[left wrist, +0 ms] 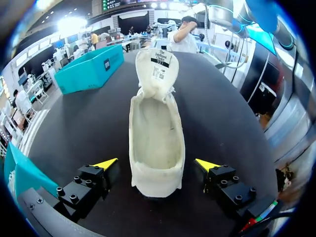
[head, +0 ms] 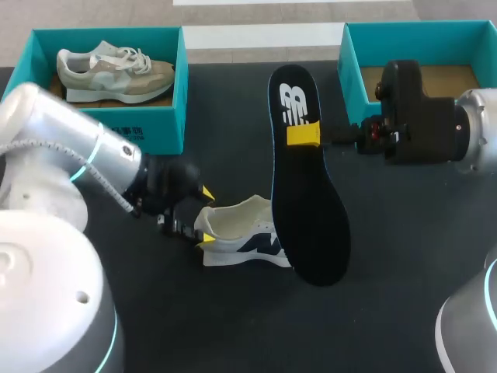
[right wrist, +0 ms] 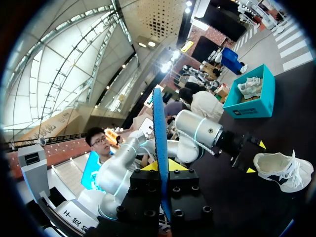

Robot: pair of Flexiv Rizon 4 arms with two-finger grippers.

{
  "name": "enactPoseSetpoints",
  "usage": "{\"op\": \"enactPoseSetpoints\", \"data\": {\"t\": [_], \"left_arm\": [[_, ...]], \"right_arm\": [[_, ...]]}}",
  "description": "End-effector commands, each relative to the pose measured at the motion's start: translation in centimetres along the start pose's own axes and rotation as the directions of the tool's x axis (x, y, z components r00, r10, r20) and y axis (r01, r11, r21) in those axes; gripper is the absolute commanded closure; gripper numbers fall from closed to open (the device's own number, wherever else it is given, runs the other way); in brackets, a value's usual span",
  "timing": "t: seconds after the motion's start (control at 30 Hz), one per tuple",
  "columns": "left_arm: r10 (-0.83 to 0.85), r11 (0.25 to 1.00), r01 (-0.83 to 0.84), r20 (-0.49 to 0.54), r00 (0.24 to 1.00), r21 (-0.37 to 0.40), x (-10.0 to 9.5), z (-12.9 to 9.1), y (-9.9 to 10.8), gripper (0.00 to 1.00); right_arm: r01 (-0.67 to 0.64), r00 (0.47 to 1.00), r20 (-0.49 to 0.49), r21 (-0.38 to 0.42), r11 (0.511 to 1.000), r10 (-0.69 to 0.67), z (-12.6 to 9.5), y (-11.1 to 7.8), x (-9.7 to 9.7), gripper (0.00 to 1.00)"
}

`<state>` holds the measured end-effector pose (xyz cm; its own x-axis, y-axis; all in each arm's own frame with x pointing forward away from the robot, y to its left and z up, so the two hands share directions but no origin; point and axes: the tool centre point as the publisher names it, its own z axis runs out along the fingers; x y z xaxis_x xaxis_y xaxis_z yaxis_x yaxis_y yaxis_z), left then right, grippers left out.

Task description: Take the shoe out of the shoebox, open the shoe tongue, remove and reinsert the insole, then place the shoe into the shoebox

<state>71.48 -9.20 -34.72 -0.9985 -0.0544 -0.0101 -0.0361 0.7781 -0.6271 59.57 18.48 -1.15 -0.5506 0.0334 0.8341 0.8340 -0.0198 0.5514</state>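
My right claw (head: 304, 134) pinches the black insole (head: 309, 217), lengthwise away from me, logo end far; my left claw (head: 206, 217), spread, flanks the heel of the white sneaker (head: 241, 225) on the worktop (head: 404, 256), toe pointing right

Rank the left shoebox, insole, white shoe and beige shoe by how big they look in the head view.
1. The left shoebox.
2. The insole, though it is held up nearer the camera, which inflates it.
3. The beige shoe and white shoe look alike; the insole covers the white shoe's toe.

Large exhibition hall, vaulted lattice roof (right wrist: 74, 64), black robot table (head: 233, 326)
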Motion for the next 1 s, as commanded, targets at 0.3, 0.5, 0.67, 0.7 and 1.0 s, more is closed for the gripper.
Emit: {"op": "enactPoseSetpoints", "data": {"t": [0.3,0.5,0.67,0.7,1.0], "left_arm": [[-0.017,0.951,0.016,-0.003,1.000,-0.308,0.0,-1.6,-1.2,0.00],[-0.002,0.941,-0.006,-0.025,1.000,-0.338,0.1,-1.8,-1.4,0.00],[0.016,0.903,-0.062,-0.112,0.994,-0.426,-0.5,-1.8,-1.8,0.00],[0.024,0.889,-0.069,-0.104,0.994,-0.453,-0.6,-1.9,-1.9,0.00],[0.086,0.800,-0.124,-0.092,0.992,-0.587,-0.3,-1.9,-3.1,0.00]], "right_arm": [[-0.001,1.000,0.008,-0.009,1.000,0.001,0.4,-0.2,0.5,1.00],[-0.001,1.000,0.008,-0.009,1.000,0.001,0.4,-0.2,0.5,1.00],[-0.001,1.000,0.008,-0.009,1.000,0.001,0.4,-0.2,0.5,1.00],[-0.001,1.000,0.008,-0.009,1.000,0.001,0.4,-0.2,0.5,1.00],[-0.001,1.000,0.008,-0.009,1.000,0.001,0.4,-0.2,0.5,1.00]]}}
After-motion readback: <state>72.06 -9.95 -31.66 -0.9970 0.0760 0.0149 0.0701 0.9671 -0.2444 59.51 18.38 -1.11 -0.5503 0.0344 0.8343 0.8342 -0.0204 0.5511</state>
